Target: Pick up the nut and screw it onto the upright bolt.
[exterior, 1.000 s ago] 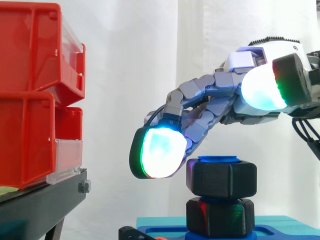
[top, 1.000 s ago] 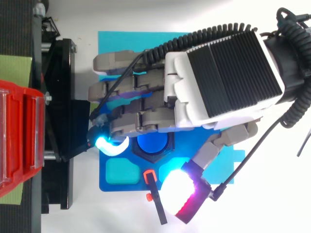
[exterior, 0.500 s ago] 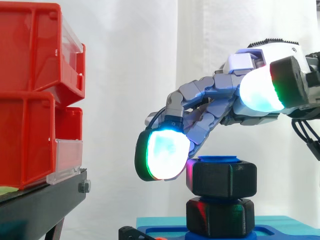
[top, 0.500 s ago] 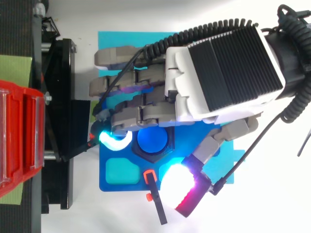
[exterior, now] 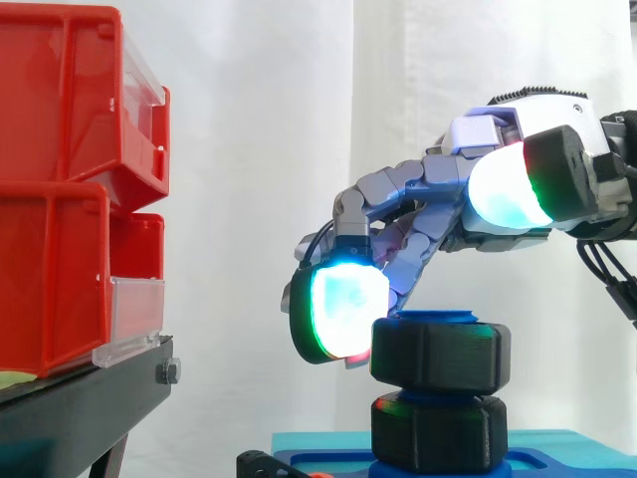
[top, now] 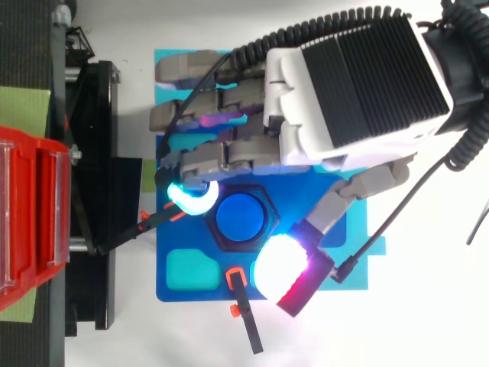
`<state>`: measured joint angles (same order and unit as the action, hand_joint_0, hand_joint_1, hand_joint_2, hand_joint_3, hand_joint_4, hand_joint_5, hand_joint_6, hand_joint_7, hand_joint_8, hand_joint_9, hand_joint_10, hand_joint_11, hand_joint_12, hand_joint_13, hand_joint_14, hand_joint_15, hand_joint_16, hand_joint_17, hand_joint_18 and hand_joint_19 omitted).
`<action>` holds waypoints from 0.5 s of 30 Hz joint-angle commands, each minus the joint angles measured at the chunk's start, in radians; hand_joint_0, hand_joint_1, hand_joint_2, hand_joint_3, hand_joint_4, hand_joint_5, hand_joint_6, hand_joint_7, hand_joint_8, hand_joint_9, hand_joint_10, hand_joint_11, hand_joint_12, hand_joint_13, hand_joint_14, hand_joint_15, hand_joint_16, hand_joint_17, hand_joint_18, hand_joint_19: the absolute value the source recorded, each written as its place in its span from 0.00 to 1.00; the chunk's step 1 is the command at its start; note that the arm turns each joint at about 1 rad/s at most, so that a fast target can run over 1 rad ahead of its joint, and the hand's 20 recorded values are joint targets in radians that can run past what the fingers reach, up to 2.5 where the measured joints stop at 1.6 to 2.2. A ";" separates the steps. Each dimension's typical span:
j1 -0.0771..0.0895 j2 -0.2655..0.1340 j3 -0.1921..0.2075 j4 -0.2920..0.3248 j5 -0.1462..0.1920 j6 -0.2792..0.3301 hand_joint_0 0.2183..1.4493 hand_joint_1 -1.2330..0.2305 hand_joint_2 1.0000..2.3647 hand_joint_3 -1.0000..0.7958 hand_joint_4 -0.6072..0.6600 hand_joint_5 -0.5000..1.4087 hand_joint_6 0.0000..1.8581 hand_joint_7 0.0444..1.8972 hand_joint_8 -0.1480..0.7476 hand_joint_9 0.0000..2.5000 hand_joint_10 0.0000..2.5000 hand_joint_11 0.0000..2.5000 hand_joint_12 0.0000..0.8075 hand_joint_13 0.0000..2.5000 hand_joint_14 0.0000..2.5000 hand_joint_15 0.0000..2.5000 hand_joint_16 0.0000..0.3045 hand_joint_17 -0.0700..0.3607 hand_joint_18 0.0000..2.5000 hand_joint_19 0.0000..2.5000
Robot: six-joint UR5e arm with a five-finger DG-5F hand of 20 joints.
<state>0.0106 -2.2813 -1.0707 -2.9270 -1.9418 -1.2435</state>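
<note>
The nut [exterior: 441, 354] is already sitting on the upright bolt [top: 242, 217] at lower centre, so the hand [exterior: 438, 199] is arching over it from the right, half-curled and gripping nothing. One glowing fingertip [exterior: 348, 311] is pressing the nut's left face, seemingly to spin it, while the thumb [exterior: 503, 189] is hanging clear above.

Matt black plastic nut [exterior: 441, 354]; glossy red bins [exterior: 55, 269]

Red bins [exterior: 60, 189] running off the left edge in both views, hand [top: 344, 84] covering the upper half of the blue base [top: 200, 295] from above, bolt [top: 241, 218] showing just its blue top, its shaft sitting hidden inside the black nut [exterior: 441, 354]
</note>
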 commanded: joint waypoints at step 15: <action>-0.038 0.000 0.008 0.002 -0.029 -0.001 0.25 0.68 0.00 0.28 0.66 0.25 0.27 0.69 0.51 0.40 0.00 0.00 0.35 0.20 0.00 0.00 0.10 0.31 0.07 0.00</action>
<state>-0.0218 -2.2805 -1.0669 -2.9236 -1.9683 -1.2441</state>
